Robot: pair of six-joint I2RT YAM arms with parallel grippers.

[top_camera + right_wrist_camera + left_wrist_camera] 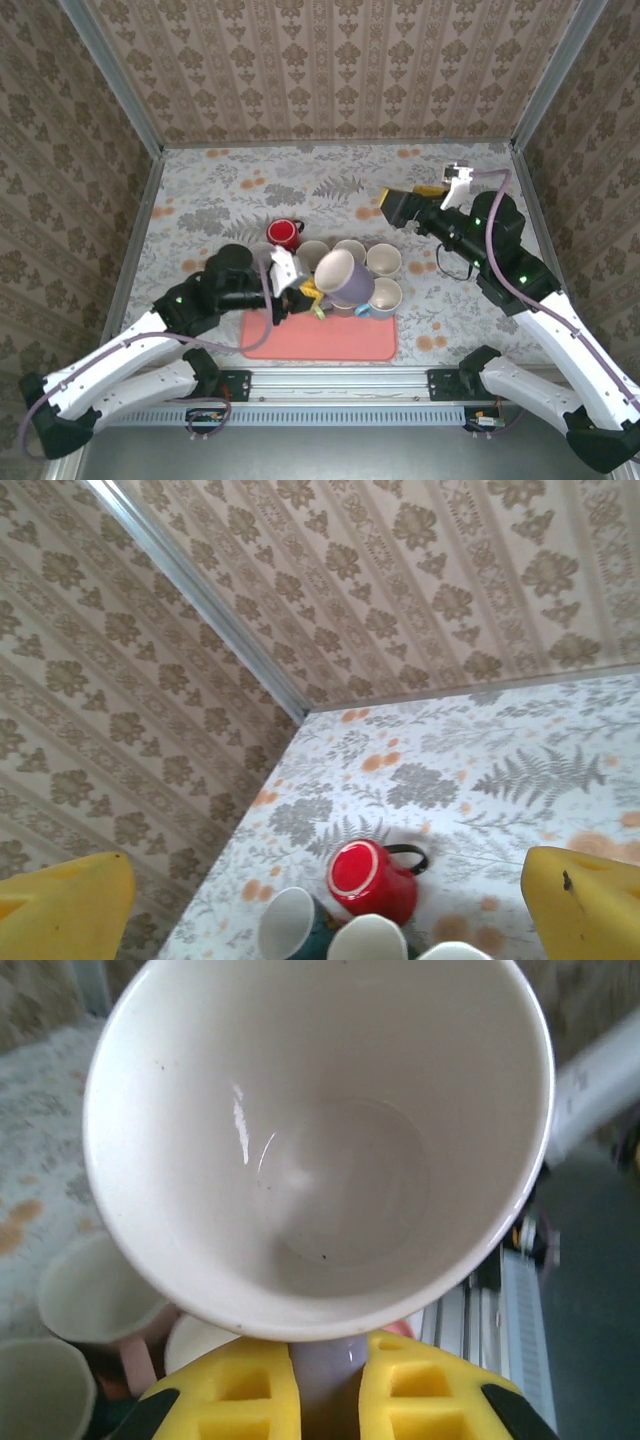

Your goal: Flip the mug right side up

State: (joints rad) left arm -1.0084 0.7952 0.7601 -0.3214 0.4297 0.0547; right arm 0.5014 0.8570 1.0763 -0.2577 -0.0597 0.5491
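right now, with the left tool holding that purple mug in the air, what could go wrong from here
1. The left tool pinches a narrow part of the purple mug between its yellow fingers, so the mug may swing or slip when it is turned.
2. The mug hangs tilted over the cluster of cream mugs; a slip or a low swing could knock them over.

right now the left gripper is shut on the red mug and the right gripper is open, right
No, one thing is off: the left gripper is shut on the purple mug, not the red mug, which sits untouched, as the top view shows. The right gripper is open.
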